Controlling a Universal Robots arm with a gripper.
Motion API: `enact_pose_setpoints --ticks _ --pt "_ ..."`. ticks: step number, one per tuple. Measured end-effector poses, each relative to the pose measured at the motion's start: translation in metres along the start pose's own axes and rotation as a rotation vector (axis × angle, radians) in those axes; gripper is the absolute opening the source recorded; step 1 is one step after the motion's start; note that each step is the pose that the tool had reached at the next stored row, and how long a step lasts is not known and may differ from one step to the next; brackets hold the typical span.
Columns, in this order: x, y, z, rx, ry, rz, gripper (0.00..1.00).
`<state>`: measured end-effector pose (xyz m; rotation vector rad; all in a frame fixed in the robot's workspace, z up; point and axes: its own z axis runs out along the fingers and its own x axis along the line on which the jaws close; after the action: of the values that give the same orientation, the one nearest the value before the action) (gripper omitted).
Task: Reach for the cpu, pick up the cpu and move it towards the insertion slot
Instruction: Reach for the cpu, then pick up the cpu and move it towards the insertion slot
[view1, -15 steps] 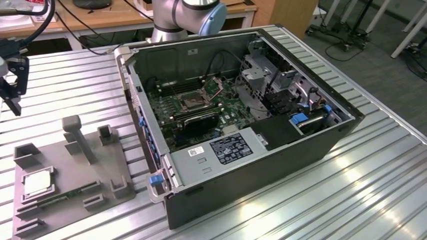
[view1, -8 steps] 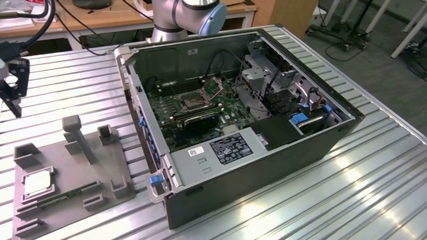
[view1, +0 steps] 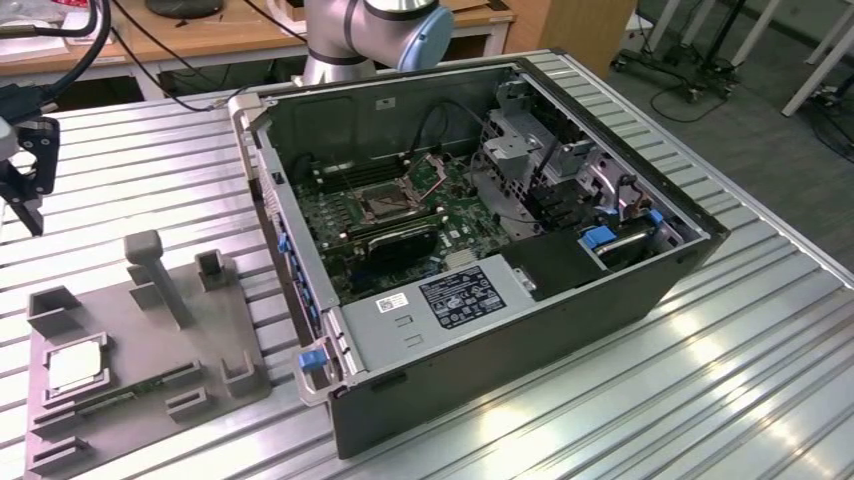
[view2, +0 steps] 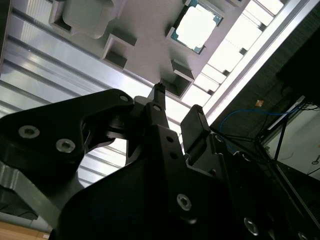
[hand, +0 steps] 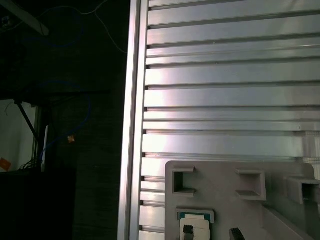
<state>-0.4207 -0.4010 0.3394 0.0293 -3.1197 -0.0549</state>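
Note:
The cpu (view1: 76, 368), a small silvery square chip, lies in a recess of the grey fixture plate (view1: 147, 350) at the exterior view's lower left. Both wrist views also show the cpu (view2: 196, 26) (hand: 196, 224) seated in the fixture plate (view2: 145, 30) (hand: 225, 185). My gripper (view1: 38, 205) hangs above the table at the exterior view's far left, beyond the plate and apart from the chip. In the wrist views the gripper (view2: 176, 102) (hand: 211, 232) is open with nothing between its fingers. The insertion slot (view1: 378, 205) sits on the motherboard inside the open computer case (view1: 534, 290).
The fixture plate carries upright posts (view1: 154, 275) and a green memory stick (view1: 127, 395). The arm's base (view1: 360, 40) stands behind the case. A slatted aluminium table (view1: 747, 380) bears everything. The table's edge (hand: 132, 125) runs beside the plate, with dark floor and cables beyond.

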Motion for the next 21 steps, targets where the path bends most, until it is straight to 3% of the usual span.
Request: enact_pose_setpoints --ticks 11,12,15,16,18,19,21 --pt "0.0000 0.0000 0.0002 0.0000 -0.0001 0.000 0.41" --pt "0.0000 0.0000 0.0002 0.0000 0.0000 0.000 0.47" --pt "0.0000 0.0000 0.0002 0.0000 0.0000 0.000 0.49" --pt "0.0000 0.0000 0.0002 0.0000 0.0000 0.000 0.54" --pt "0.0000 0.0000 0.0002 0.0000 0.0000 0.000 0.54" --pt "0.0000 0.0000 0.0002 0.0000 0.0000 0.000 0.61" --pt "0.0000 0.0000 0.0003 0.0000 0.0000 0.000 0.61"
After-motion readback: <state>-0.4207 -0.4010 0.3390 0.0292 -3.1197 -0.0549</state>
